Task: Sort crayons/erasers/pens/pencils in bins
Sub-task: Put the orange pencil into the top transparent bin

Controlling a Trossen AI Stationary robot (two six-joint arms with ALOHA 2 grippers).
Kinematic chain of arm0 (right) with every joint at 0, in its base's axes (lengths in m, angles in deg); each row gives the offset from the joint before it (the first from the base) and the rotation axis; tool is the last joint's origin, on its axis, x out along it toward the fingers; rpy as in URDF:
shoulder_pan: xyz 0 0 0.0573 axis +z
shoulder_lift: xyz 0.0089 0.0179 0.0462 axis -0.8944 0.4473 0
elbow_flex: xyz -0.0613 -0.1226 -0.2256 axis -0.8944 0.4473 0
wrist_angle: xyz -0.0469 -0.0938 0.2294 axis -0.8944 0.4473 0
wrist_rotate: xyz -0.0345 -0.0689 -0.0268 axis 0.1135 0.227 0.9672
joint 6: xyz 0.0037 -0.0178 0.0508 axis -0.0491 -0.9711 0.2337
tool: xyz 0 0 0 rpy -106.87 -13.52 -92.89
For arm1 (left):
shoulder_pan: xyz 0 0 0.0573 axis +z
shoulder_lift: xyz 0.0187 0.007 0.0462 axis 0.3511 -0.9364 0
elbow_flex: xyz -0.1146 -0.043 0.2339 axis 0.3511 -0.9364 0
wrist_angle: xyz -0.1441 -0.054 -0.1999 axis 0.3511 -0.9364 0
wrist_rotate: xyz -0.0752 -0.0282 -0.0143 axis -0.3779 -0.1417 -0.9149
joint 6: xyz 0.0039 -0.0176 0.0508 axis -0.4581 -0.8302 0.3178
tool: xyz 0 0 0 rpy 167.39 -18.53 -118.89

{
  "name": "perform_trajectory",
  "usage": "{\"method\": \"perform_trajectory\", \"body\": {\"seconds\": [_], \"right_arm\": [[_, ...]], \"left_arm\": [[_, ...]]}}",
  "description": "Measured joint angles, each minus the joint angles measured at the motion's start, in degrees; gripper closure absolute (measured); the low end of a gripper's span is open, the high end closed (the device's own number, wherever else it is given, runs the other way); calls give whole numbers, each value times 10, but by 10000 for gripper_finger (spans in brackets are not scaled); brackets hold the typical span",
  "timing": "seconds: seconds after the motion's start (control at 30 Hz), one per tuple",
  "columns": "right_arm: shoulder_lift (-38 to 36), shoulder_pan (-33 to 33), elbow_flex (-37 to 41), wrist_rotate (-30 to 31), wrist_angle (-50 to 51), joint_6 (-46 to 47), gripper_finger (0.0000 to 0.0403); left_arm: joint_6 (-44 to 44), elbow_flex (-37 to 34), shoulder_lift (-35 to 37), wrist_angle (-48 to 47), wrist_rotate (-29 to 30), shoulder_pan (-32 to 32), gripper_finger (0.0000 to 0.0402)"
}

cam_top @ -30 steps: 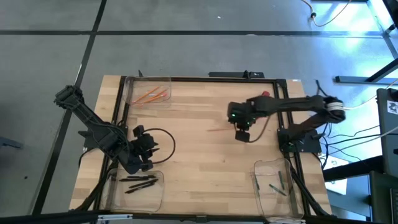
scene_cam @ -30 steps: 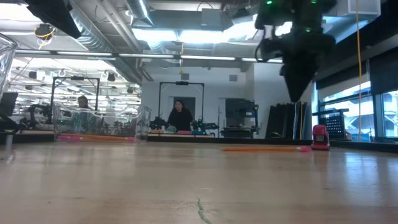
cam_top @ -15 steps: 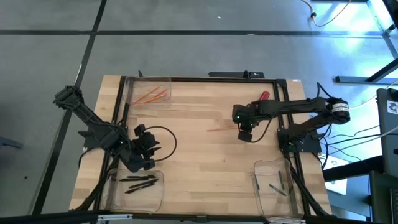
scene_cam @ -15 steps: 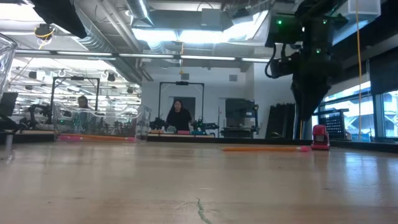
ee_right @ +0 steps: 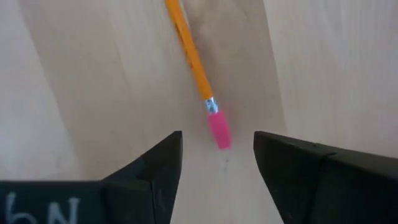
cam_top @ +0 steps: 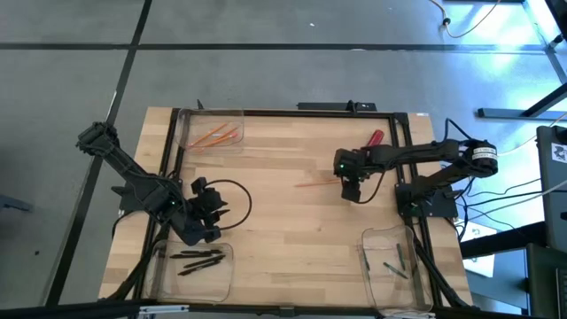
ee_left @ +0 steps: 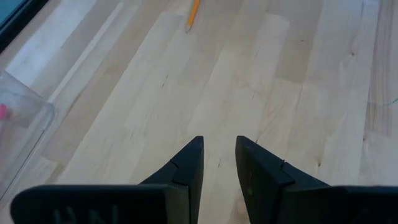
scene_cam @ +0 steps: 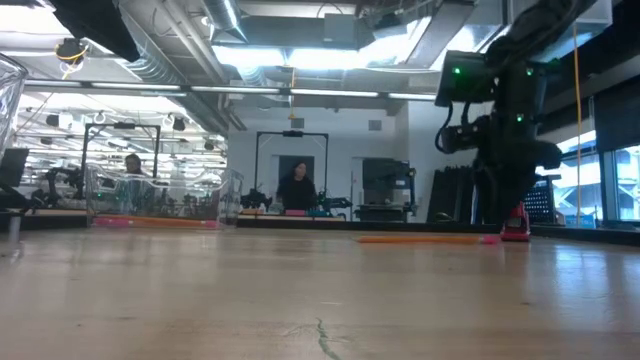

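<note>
orange pencil (ee_right: 189,56), pink eraser tip; pale wood table (cam_top: 283,230)

A thin orange wooden pencil (cam_top: 313,184) lies alone near the middle of the pale wooden table (cam_top: 283,239). Clear plastic tubs sit at three corners: far left (cam_top: 211,131), near left (cam_top: 193,268) and near right (cam_top: 396,260).

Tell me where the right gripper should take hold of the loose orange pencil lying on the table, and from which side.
Grip the orange pencil with the pink eraser near its eraser end, coming straight down from above. It lies flat on the wooden table, so only its long sides are free. The right gripper is open, its fingers either side of the eraser tip; probably push slightly farther along the shaft before closing.
</note>
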Motion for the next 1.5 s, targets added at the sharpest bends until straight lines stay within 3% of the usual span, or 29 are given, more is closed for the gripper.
{"method": "perform_trajectory", "body": {"seconds": [0.5,0.83,0.97,1.27,1.5], "right_arm": [[6,-40,20,-21,-52,-44,202],[70,-39,17,-33,-55,-46,205],[77,-39,16,-32,-53,-46,238],[79,-39,17,-29,-63,-32,378],[79,-39,18,-35,-68,-6,375]], "left_arm": [[0,0,0,0,0,0,316],[0,0,0,0,0,0,316],[0,0,0,0,0,0,316],[0,0,0,0,0,0,316],[0,0,0,0,0,0,316]]}}
